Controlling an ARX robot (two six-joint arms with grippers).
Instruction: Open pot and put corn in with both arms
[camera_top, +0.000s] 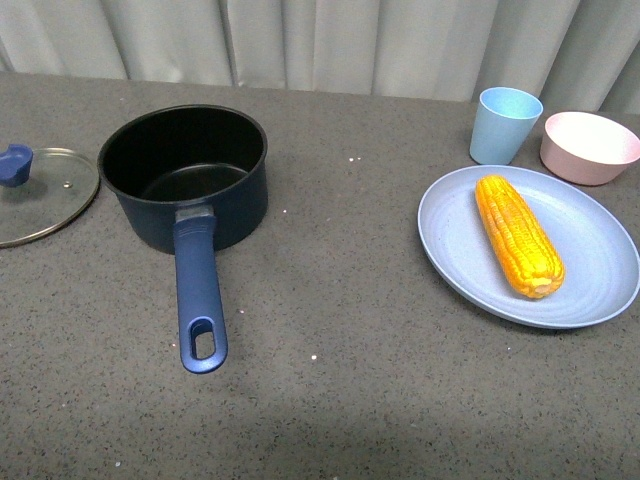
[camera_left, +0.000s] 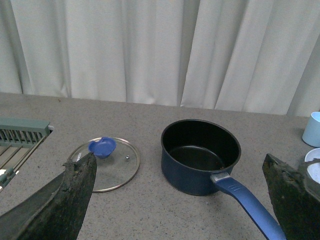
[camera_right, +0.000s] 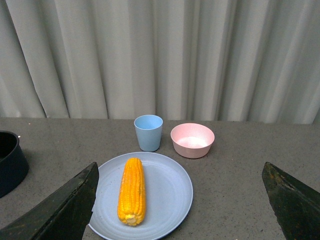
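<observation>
The dark blue pot (camera_top: 185, 175) stands uncovered at the left of the table, black inside, its long handle (camera_top: 200, 300) pointing toward me. Its glass lid (camera_top: 40, 195) with a blue knob lies flat to the pot's left. The corn (camera_top: 518, 233) lies on a pale blue plate (camera_top: 600, 290) at the right. Neither arm shows in the front view. My left gripper (camera_left: 179, 156) is open, back from the pot (camera_left: 200, 155) and lid (camera_left: 107, 162), with nothing between its fingers. My right gripper (camera_right: 180, 165) is open too, back from the corn (camera_right: 132, 190), also holding nothing.
A light blue cup (camera_top: 506, 124) and a pink bowl (camera_top: 590, 147) stand behind the plate at the back right. A green rack (camera_left: 20, 135) sits at the table's far left. Curtains hang behind the table.
</observation>
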